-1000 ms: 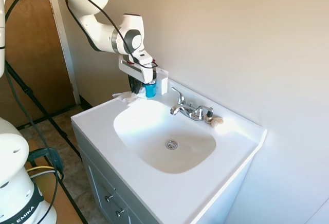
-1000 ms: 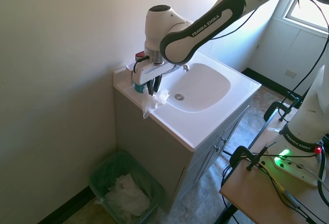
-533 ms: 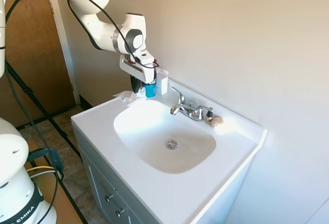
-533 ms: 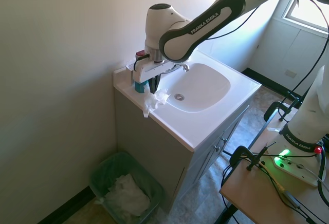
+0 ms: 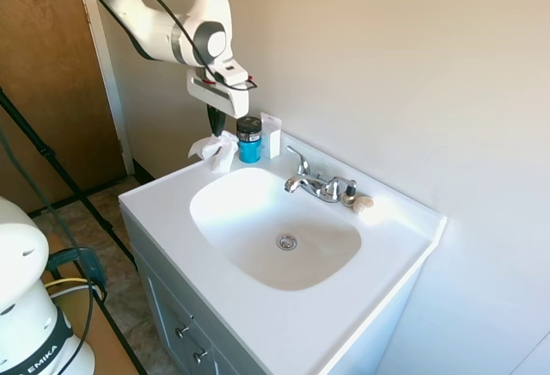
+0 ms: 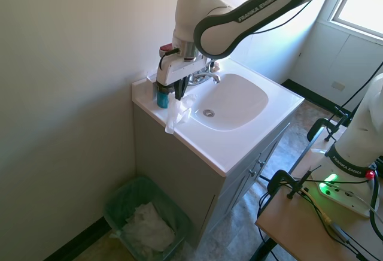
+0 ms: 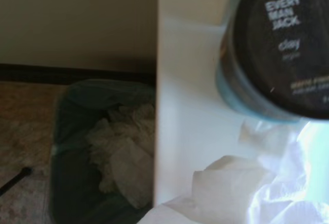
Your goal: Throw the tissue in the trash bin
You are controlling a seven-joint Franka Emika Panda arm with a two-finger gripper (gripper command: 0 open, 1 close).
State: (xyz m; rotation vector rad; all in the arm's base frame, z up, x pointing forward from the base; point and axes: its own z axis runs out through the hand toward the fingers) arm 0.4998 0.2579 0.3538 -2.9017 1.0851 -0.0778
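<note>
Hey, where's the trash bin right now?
The trash bin sits on the floor at the lower left of the second exterior view, against the wall beside the sink cabinet, below the tissue hanging from the gripper.

Beige walls enclose a white vanity counter (image 5: 172, 212) with an oval basin (image 5: 273, 224) and chrome faucet (image 5: 314, 184). A wooden door (image 5: 47, 74) stands behind; a sunlit window (image 6: 362, 0) is opposite.

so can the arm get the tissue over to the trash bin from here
Probably yes: the end effector holds the tissue lifted at the counter's edge, and the trash bin sits open on the floor below, nothing between.
</note>
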